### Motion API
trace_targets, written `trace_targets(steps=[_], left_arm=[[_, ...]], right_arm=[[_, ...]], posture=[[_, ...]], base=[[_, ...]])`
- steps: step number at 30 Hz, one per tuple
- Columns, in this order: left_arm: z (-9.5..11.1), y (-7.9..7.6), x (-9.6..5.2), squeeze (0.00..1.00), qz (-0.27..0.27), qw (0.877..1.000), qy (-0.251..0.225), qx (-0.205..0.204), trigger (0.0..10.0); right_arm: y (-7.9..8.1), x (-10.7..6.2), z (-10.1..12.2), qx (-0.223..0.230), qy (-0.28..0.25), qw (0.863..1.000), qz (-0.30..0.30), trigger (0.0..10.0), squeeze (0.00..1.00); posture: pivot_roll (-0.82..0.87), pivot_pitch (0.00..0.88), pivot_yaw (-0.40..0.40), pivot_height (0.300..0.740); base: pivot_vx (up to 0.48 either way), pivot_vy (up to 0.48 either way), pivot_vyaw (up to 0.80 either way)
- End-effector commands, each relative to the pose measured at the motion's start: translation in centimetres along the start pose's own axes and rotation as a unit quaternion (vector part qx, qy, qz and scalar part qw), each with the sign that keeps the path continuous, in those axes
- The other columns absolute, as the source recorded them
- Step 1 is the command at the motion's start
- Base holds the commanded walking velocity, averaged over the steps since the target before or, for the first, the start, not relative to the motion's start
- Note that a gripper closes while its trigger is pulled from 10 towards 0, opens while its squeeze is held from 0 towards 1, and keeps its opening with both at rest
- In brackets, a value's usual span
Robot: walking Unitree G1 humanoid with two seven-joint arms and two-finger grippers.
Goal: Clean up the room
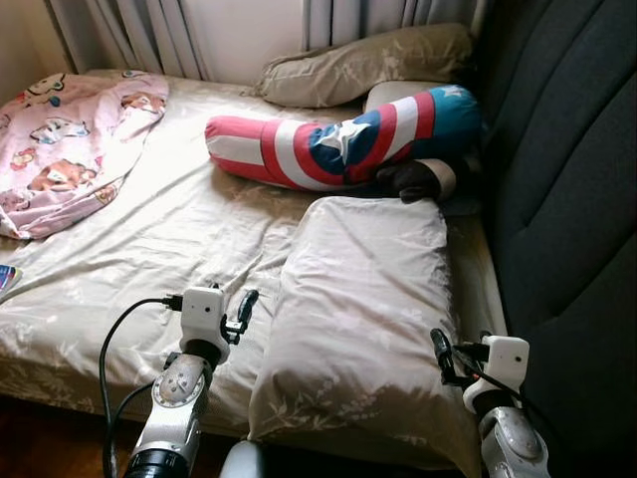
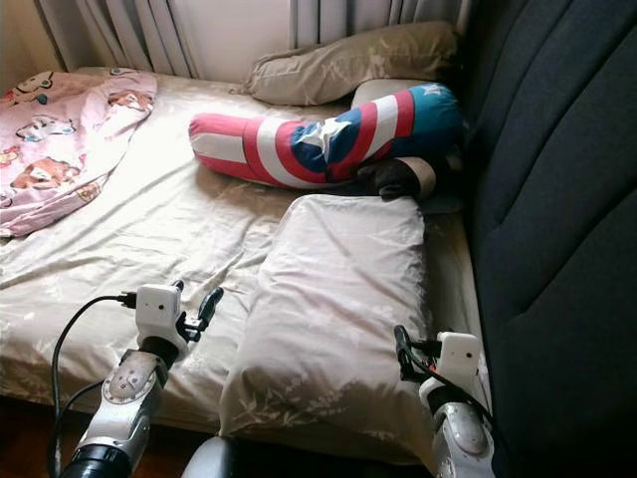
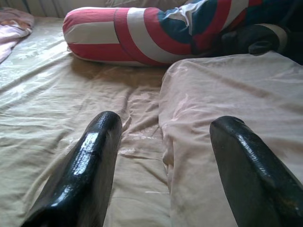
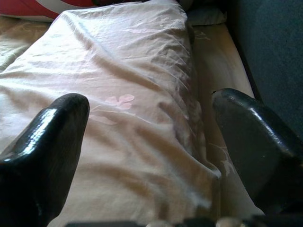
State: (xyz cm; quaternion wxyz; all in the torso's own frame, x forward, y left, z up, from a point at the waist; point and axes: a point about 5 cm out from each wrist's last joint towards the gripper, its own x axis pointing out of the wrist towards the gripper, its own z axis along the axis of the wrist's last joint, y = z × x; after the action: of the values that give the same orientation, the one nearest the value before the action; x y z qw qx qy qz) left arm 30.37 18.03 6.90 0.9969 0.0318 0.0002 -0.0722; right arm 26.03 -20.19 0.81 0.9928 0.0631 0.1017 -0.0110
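A large beige pillow (image 1: 363,319) lies lengthwise on the bed's near right side, its front end hanging over the mattress edge. My left gripper (image 1: 242,314) hovers open just off the pillow's left edge, over the sheet; in the left wrist view the pillow edge (image 3: 227,104) lies between its black fingers (image 3: 90,156). At the pillow's right front corner, beside the headboard, my right gripper (image 1: 445,358) stands open, with the pillow corner (image 4: 137,94) between its fingers (image 4: 52,132). Neither gripper holds anything.
A red, white and blue star bolster (image 1: 338,139) lies across the bed behind the pillow, with a dark plush thing (image 1: 413,179) at its right end. A second beige pillow (image 1: 368,65) rests by the curtains. A pink cartoon blanket (image 1: 60,149) is bunched far left. The dark grey headboard (image 1: 567,199) walls the right.
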Motion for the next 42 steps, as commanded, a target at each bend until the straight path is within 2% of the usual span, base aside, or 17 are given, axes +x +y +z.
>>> trace_targets(steps=[1,6,15,33,39,42], left_arm=[[0.2,-0.4,0.1,0.00,-0.009,1.000,0.000,0.000,10.0],[0.2,-0.3,0.0,0.00,-0.009,1.000,0.000,-0.003,10.0],[0.2,-0.4,0.0,0.00,-0.013,1.000,0.000,-0.002,10.0],[0.4,-0.7,0.1,0.00,-0.034,0.999,0.003,0.008,10.0],[0.7,-0.5,0.7,0.00,-0.045,0.999,0.006,0.010,10.0],[0.9,-0.2,1.6,0.00,-0.047,0.999,0.013,0.011,10.0]], right_arm=[[-0.3,-0.1,0.0,0.002,-0.002,1.000,-0.007,10.0,0.00],[-0.3,-0.2,0.0,0.002,-0.001,1.000,-0.004,10.0,0.00],[-0.1,-0.2,-0.2,0.002,0.004,1.000,0.004,10.0,0.00],[-0.2,0.4,0.1,0.015,0.003,0.999,-0.028,10.0,0.00],[0.3,1.5,0.7,0.030,0.018,0.999,-0.012,10.0,0.00],[1.0,2.8,1.7,0.031,0.016,0.999,0.005,10.0,0.00]], posture=[[0.02,0.060,-0.042,0.656],[0.02,0.062,-0.042,0.656],[0.02,0.068,-0.042,0.656],[0.03,0.087,-0.030,0.656],[0.02,0.134,-0.027,0.656],[0.02,0.132,-0.023,0.656]], base=[[0.000,0.000,0.00],[0.000,0.000,0.00],[0.297,0.000,0.00],[0.304,0.000,0.00],[0.000,0.000,0.00],[0.000,0.000,0.00]])
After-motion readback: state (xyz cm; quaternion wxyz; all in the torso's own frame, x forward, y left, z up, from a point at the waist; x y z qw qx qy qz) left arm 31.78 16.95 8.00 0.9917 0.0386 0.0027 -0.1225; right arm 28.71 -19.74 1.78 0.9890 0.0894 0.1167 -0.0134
